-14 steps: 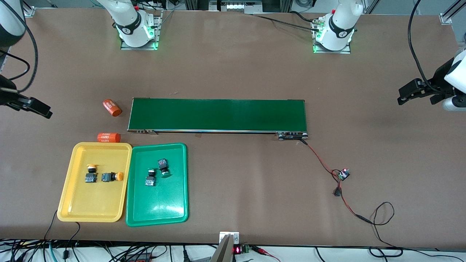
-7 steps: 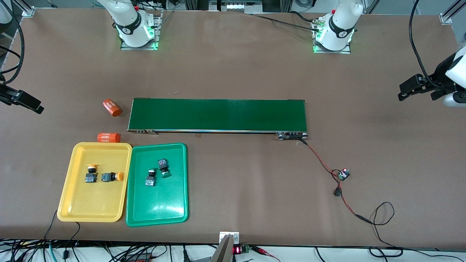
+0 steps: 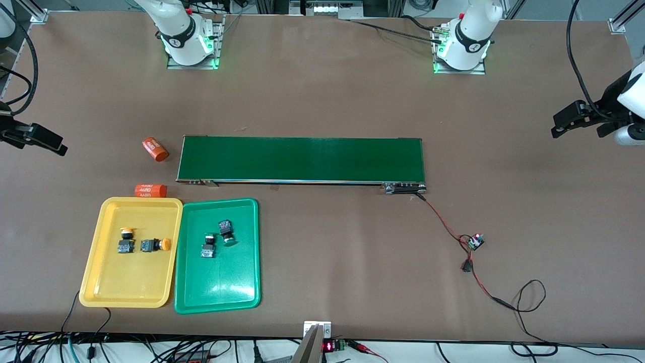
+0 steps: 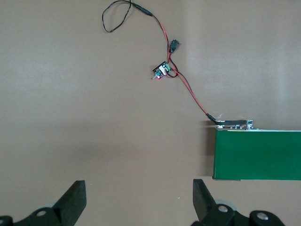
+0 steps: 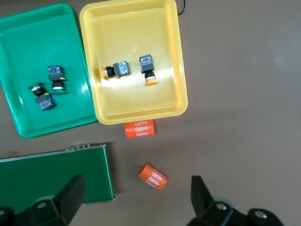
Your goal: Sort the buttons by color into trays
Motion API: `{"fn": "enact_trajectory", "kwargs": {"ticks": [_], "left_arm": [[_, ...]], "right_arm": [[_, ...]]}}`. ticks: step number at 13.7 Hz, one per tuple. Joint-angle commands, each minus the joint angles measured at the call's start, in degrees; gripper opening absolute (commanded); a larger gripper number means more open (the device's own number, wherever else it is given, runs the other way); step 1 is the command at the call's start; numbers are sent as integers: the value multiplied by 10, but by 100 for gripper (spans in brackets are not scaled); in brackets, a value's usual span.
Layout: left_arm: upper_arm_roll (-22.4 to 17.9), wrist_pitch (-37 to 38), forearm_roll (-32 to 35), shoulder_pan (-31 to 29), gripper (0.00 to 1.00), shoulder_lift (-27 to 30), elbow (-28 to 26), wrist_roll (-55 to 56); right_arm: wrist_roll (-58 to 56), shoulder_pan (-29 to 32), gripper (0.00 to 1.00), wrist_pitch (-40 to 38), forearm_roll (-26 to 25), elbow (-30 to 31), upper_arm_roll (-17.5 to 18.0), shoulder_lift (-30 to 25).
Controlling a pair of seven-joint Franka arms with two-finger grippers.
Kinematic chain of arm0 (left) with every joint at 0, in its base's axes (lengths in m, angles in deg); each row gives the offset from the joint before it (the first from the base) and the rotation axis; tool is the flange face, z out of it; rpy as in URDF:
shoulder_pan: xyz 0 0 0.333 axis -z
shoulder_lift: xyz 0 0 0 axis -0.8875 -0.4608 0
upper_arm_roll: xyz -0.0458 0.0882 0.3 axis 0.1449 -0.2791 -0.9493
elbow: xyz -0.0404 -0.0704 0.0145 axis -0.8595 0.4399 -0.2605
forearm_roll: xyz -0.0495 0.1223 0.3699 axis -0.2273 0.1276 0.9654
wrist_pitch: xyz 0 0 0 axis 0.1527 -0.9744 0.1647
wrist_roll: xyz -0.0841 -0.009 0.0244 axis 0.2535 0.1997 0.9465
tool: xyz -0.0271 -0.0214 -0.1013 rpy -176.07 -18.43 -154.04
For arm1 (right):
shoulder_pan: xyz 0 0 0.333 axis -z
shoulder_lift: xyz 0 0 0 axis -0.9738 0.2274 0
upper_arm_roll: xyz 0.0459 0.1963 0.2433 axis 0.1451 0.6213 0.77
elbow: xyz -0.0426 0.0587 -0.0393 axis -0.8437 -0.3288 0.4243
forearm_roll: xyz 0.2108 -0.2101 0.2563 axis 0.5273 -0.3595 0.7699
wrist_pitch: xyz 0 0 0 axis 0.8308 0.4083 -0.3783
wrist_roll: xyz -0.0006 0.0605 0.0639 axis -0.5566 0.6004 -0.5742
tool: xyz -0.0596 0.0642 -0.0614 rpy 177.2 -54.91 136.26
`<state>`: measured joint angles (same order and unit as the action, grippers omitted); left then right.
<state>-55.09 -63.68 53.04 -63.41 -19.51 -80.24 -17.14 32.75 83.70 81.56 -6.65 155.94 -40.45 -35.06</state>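
Both yellow buttons (image 3: 142, 243) sit in the yellow tray (image 3: 101, 242), both green buttons (image 3: 215, 238) in the green tray (image 3: 242, 252), well away from the wide-open, empty right gripper (image 5: 136, 197) and left gripper (image 4: 138, 200); little risk except a returning arm knocking a tray.

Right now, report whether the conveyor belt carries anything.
Empty. The conveyor belt shows bare green surface end to end; all four buttons lie in the trays.
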Motion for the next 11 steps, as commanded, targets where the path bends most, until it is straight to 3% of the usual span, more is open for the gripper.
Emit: {"fn": "enact_trajectory", "kwargs": {"ticks": [1, 11], "left_arm": [[2, 3, 5, 0, 100, 11, -10, -1], [2, 3, 5, -3, 100, 11, -9, -1]], "right_arm": [[-18, 8, 100, -3, 10, 6, 5, -8], [-18, 3, 100, -3, 9, 6, 5, -3]]}}
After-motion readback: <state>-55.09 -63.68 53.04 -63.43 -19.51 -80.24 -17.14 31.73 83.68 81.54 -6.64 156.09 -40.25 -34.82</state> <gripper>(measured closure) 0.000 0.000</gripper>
